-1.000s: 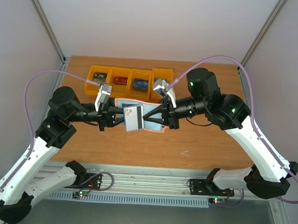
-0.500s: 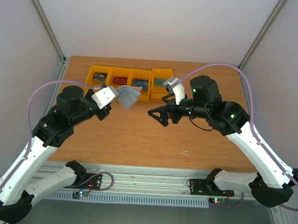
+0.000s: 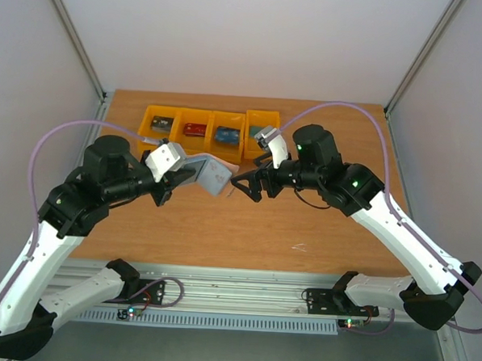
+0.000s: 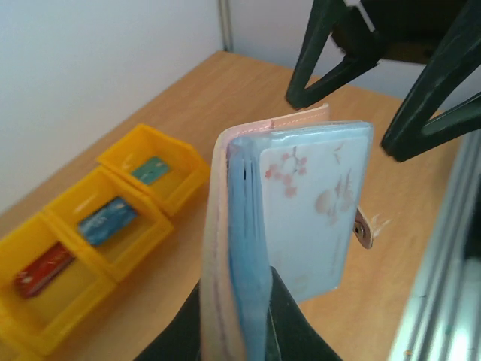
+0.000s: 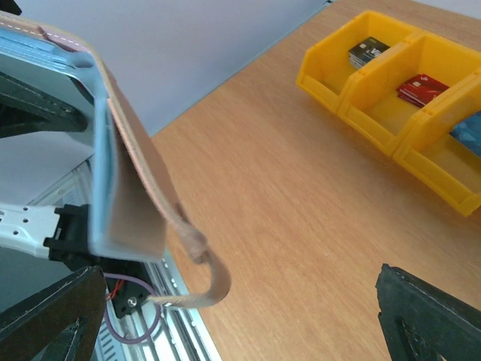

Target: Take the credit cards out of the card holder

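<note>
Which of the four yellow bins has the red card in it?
The second bin from the left in the top view, holding the red card; its neighbours hold a dark card and a blue card.

Four yellow bins [image 3: 214, 114] sit side by side in a row at the far side of the brown wooden bench [image 3: 327, 233]. Each bin has one small flat thing in it: a dark one [image 3: 160, 123], a red one [image 3: 196, 130], a blue one [image 3: 226, 134] and a green-blue one [image 3: 255, 131]. A tiny white mark [image 3: 300, 248] is on the bench nearer the front.
</note>
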Tool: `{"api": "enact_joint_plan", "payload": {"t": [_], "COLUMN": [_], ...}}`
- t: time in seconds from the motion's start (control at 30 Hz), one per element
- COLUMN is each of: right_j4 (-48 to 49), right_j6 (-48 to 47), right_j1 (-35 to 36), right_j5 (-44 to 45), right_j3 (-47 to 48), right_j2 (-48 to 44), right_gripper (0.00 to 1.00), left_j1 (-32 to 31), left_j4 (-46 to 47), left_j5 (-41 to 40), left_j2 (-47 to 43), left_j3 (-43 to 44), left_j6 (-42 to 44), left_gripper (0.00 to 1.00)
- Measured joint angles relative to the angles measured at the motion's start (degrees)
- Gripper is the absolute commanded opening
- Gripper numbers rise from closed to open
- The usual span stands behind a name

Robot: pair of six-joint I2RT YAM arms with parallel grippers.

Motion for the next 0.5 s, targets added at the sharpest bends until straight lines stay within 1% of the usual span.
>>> {"api": "enact_joint_plan", "payload": {"t": [0.23, 0.5], "right_j4": [0.8, 1.0], "right_j6": [-0.3, -0.5], "right_j1": [0.0, 0.0], "right_j5": [-2.8, -3.6], "right_j3": [-0.3, -0.2], "right_j2": [-0.9, -1.9], "right_gripper": [0.99, 0.99], "left_j1": [1.7, 3.2], "left_j4": [1.6, 7.3], "left_j5": [8.6, 14.5], "left_j2": [0.0, -0.5], "left_j3": [0.2, -2.2], "left_j6": [-10.4, -19.6], "left_gripper": [0.0, 0.0]}}
